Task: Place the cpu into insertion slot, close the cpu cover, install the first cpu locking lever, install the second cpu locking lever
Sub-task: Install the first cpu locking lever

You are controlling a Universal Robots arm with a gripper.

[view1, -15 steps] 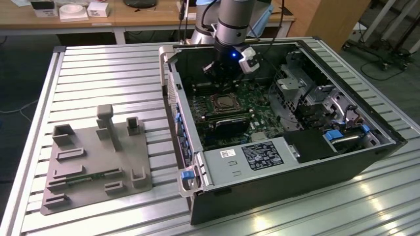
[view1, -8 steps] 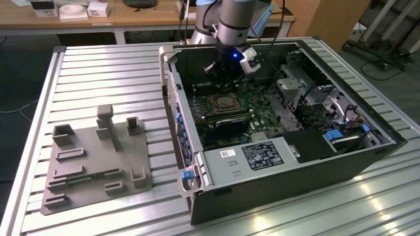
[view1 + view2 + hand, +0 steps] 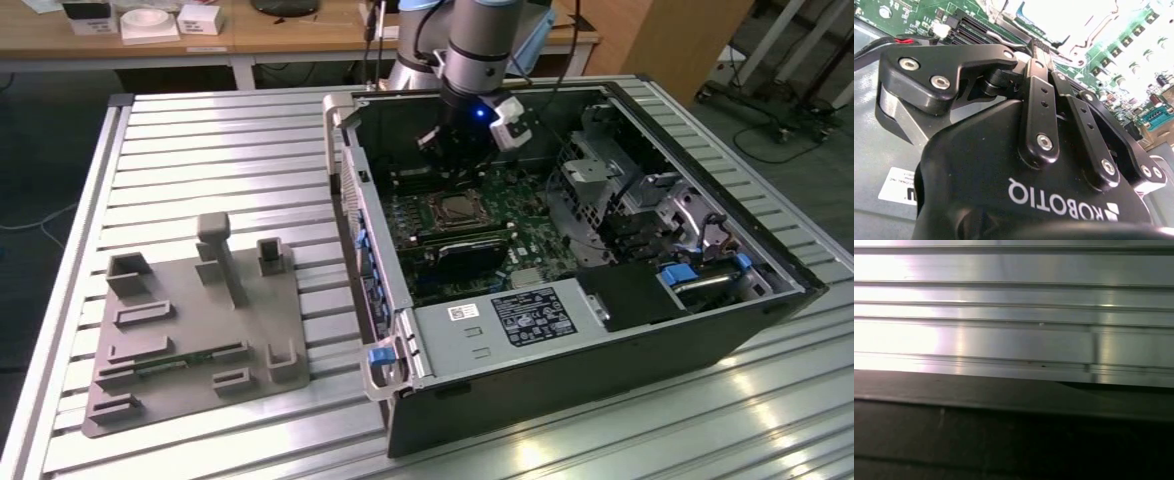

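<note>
Gripper (image 3: 461,150): hanging inside the case (image 3: 587,385), near the slot (image 3: 434,212); fingers (image 3: 1036,75) pressing together at the tips, and they are pinching nothing.
Cpu (image 3: 462,208): appearing to be sitting flat in the slot, silvery top facing up.
Board (image 3: 534,215): lying around the slot.
Fixture (image 3: 200,340): resting on the table (image 3: 227,140), well apart from the slot, toward the exterior view's left.

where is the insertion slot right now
In the exterior view, the insertion slot sits on the green circuit board inside the open computer case, near the picture's middle, just below the gripper.
</note>
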